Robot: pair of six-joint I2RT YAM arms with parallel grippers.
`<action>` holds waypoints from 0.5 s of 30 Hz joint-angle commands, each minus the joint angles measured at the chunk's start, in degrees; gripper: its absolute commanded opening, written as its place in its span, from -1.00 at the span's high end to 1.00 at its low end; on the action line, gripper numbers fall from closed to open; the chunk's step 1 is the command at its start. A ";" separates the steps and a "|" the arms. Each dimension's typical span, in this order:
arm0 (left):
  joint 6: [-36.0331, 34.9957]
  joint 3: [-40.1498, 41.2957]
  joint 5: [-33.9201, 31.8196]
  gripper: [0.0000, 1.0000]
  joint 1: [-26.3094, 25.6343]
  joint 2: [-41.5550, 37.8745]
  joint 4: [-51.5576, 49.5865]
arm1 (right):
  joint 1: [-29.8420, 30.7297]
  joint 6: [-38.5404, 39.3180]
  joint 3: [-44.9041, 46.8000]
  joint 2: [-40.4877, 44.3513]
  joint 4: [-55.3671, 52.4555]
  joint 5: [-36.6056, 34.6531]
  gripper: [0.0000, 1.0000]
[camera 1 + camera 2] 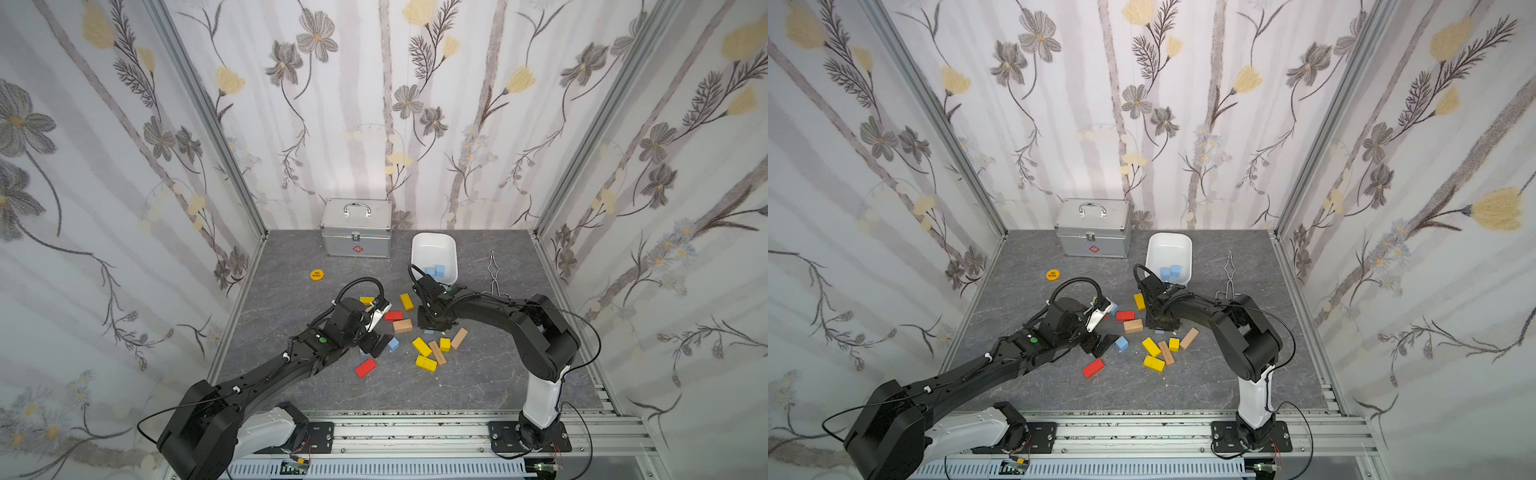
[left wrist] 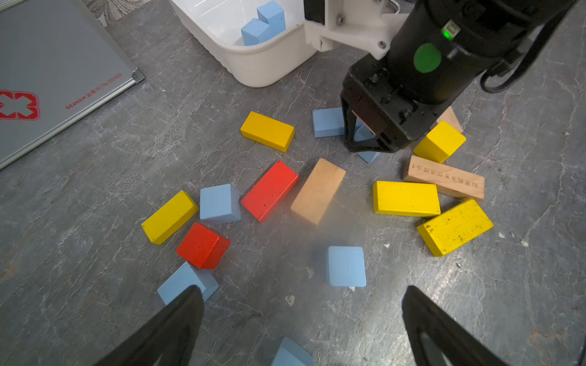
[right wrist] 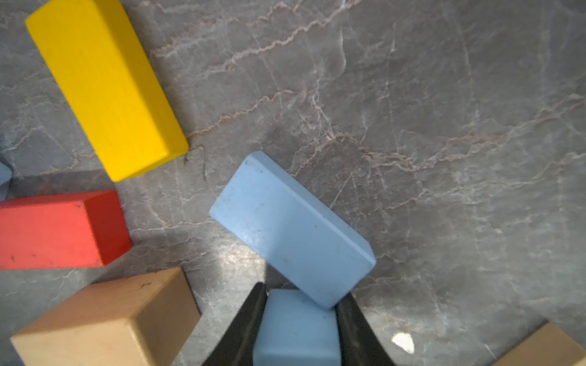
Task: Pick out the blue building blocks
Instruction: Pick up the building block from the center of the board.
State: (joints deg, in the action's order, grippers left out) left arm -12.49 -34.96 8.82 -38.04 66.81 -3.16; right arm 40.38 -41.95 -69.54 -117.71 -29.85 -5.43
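Right wrist view: right gripper (image 3: 301,293) apparently pinches small matte light-blue cube (image 3: 296,332); light-blue brick (image 3: 291,228) abuts it ahead, diagonal; left gripper (image 2: 301,291) gapes.

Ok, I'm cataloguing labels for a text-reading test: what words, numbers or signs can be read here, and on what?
"GLosen" and "No B0169": red print on the silver case; the characters between them are unclear.
Red cross sign: on the same case's front.
Engraved characters on the tan wood block: too unclear to read.
Black print on the yellow disc: too small to read.
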 commanded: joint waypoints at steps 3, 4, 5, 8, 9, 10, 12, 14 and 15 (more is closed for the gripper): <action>-0.91 -0.04 0.41 -1.00 0.10 0.08 1.80 | 0.00 -0.42 -0.42 -0.17 0.75 0.60 0.36; -0.96 -0.05 0.41 -1.00 0.07 0.15 1.76 | 0.06 -0.49 -0.35 -0.10 0.76 0.60 0.37; -0.95 -0.08 0.41 -1.00 0.07 0.17 1.77 | 0.03 -0.47 -0.25 -0.10 0.74 0.62 0.40; -0.98 -0.04 0.41 -1.00 0.07 0.08 1.84 | 0.07 -0.52 -0.14 -0.07 0.80 0.61 0.44; -1.00 0.10 0.54 -1.00 0.08 0.08 2.00 | 0.12 -0.50 -0.14 0.10 0.84 0.60 0.47; -0.98 0.15 0.51 -1.00 0.07 0.08 2.32 | 0.07 -0.51 -0.16 0.26 0.84 0.60 0.51; -1.01 0.24 0.46 -1.00 0.13 0.04 2.63 | 0.09 -0.50 -0.16 0.70 0.93 0.51 0.63; -1.03 0.21 0.28 -1.00 0.15 -0.26 2.91 | 0.05 -0.41 -0.16 1.13 0.93 0.37 0.75; -0.91 0.17 0.16 -1.00 0.16 -0.44 3.04 | 0.05 -0.41 -0.16 1.23 0.87 0.32 0.83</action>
State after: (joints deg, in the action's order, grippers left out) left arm -12.93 -34.85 8.82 -37.93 66.74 -2.63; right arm 40.45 -41.93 -69.60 -117.23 -29.87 -4.60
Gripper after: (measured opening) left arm 0.997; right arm 0.322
